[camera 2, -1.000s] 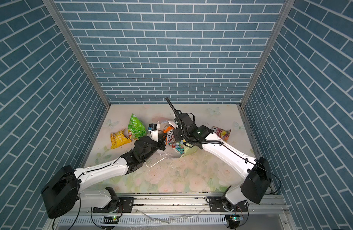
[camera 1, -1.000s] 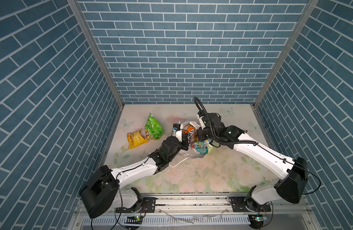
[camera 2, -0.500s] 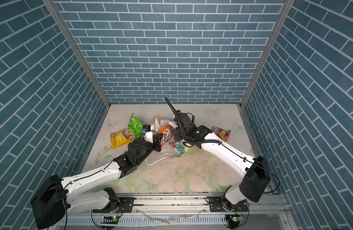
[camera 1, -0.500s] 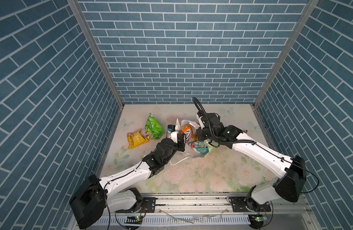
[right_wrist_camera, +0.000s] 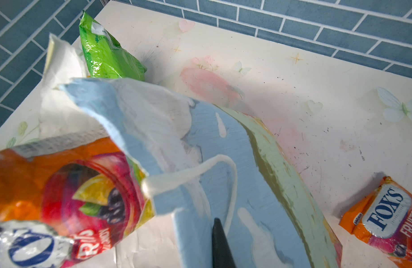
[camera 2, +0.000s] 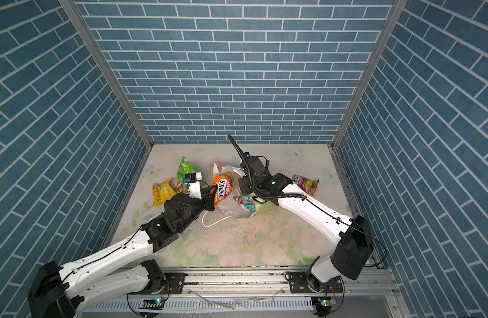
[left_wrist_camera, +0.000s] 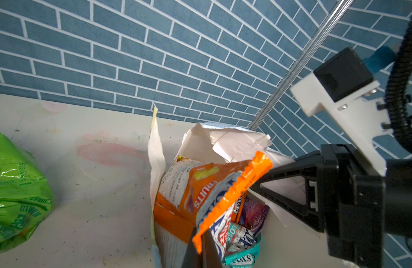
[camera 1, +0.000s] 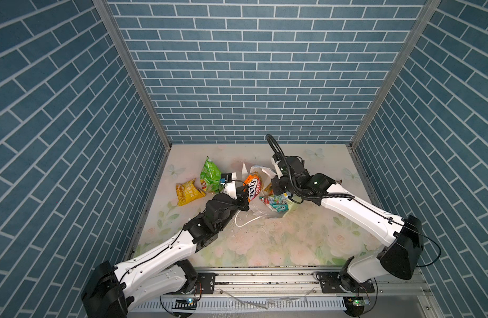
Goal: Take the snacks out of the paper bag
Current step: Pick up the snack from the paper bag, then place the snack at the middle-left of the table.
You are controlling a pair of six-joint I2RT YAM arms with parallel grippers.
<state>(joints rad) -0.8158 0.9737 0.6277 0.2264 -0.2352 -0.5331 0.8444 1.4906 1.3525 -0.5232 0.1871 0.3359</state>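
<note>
At the mouth of the paper bag, the left claw is clenching the orange packet to extract it, while the right claw is pinching the bag's wall as anchor.

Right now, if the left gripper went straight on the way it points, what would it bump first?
The left gripper is shut on the orange FOX'S packet, so that rides along. Pushing on, it would probably meet the paper bag at its white inner wall first, though depth is hard to judge here.
</note>
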